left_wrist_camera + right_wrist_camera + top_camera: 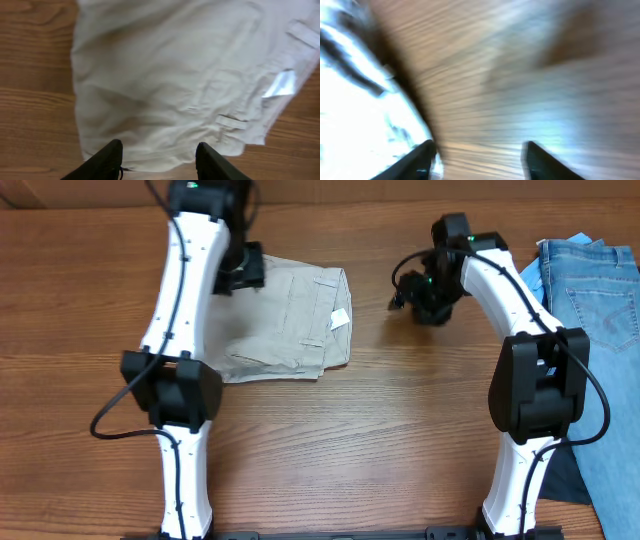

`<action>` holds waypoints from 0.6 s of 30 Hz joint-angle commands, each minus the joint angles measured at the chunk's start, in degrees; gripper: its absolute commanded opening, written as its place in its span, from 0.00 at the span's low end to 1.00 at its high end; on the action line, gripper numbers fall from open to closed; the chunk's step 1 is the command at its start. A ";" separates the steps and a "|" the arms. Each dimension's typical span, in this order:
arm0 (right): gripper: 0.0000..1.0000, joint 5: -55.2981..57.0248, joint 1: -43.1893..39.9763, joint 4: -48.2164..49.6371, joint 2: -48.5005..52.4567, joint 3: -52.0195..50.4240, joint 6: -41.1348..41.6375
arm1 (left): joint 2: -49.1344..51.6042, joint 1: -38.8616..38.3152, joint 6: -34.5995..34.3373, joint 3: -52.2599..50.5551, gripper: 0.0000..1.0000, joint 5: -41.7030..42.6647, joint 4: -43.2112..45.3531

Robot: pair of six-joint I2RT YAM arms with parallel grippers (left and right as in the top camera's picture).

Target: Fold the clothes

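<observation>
Overhead, we are seeing the trousers (290,320) lying folded on the bench (330,450). Their waistband is pointing toward the jeans (600,280), and their long axis is running roughly that way too. The left tool (240,270) is hovering over the trousers' far corner, probably lining up another fold. The right tool (425,295) is waiting beside the waistband, well apart.

From the left wrist, that tool is spreading over the trousers' edge, pinching nothing.

From the right wrist, badly blurred, the tool is spreading over bare wood.

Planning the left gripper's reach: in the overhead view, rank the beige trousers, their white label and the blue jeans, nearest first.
1. Beige trousers, under the left gripper.
2. White label, at their right edge.
3. Blue jeans, far right.
</observation>
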 commanded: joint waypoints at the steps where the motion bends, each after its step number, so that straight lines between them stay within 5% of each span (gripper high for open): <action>1: 0.42 -14.58 0.87 3.52 -2.08 1.18 -1.64 | -1.57 1.99 1.29 -5.29 0.50 0.76 0.09; 3: 0.30 -17.77 1.53 5.84 -2.08 1.11 -1.33 | -1.57 3.08 1.25 -7.85 0.40 0.48 2.03; 5: 0.29 -20.22 2.38 7.76 -2.08 1.11 -0.68 | -1.57 4.33 1.27 -10.23 0.34 2.19 3.50; 9: 0.54 -19.93 5.33 9.33 -2.03 0.87 0.11 | -1.55 5.62 2.38 -14.78 0.40 5.01 6.01; 18: 0.57 -12.61 11.76 13.18 -1.90 -0.50 4.46 | -1.53 5.66 2.34 -22.49 0.48 5.40 12.96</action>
